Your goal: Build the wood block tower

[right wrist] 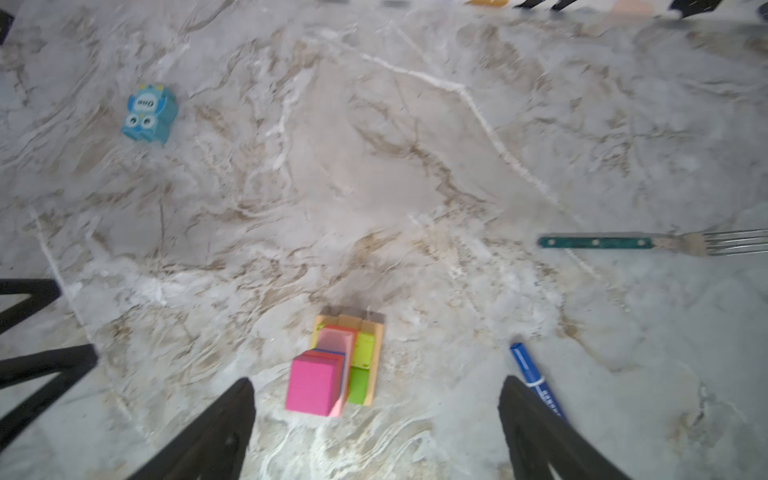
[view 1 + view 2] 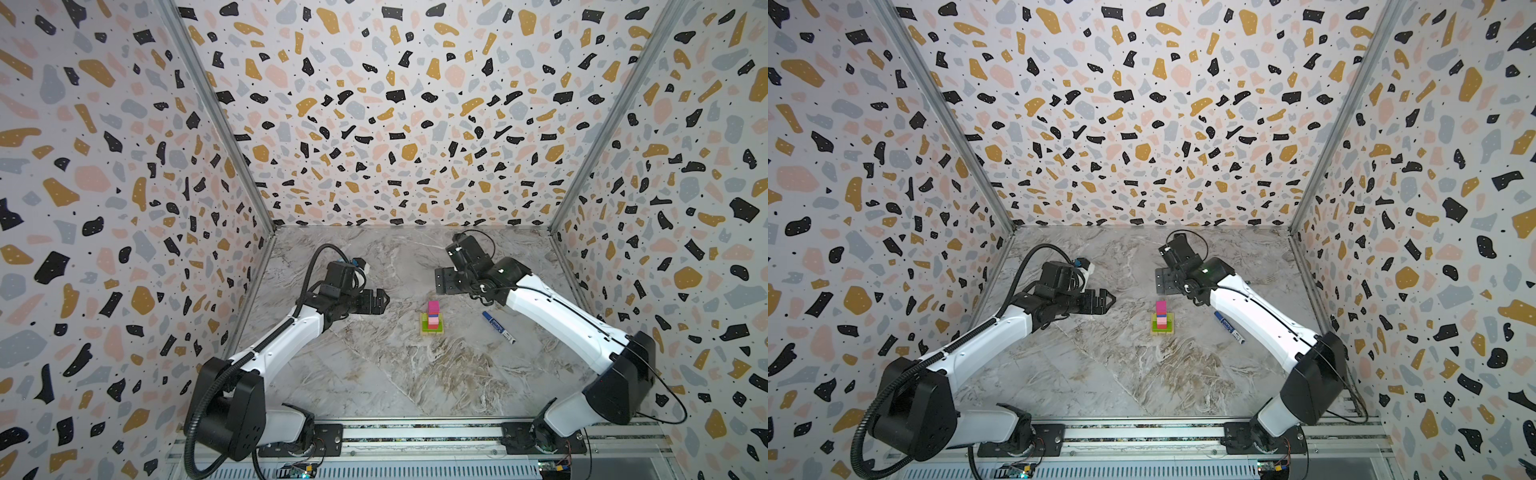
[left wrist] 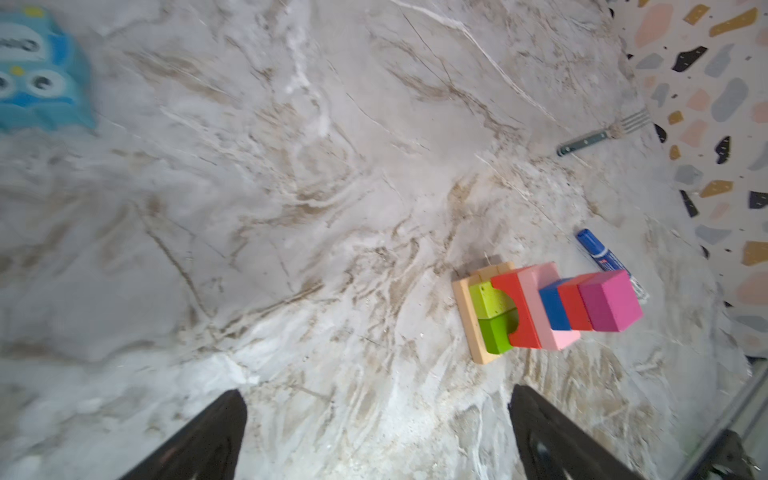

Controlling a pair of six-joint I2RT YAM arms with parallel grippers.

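Note:
The tower [image 2: 432, 319] [image 2: 1163, 319] stands mid-table in both top views: a tan base, green blocks, a red and a pink layer, then blue, red and a magenta cube [image 2: 433, 306] on top. The left wrist view shows the tower [image 3: 548, 309] from the side, the right wrist view shows the tower [image 1: 332, 365] from above. My left gripper [image 2: 382, 299] [image 3: 376, 395] hangs open to the left of it, holding nothing. My right gripper [image 2: 446, 266] [image 1: 376, 382] is open and empty, above and behind the tower, clear of the magenta cube [image 1: 313, 386].
A blue-capped marker [image 2: 498, 327] [image 1: 536, 382] lies on the marble right of the tower, under the right arm. A teal-handled fork [image 1: 598, 242] lies further off near the wall. A pale blue box with cartoon eyes [image 1: 149, 118] sits apart on the left side.

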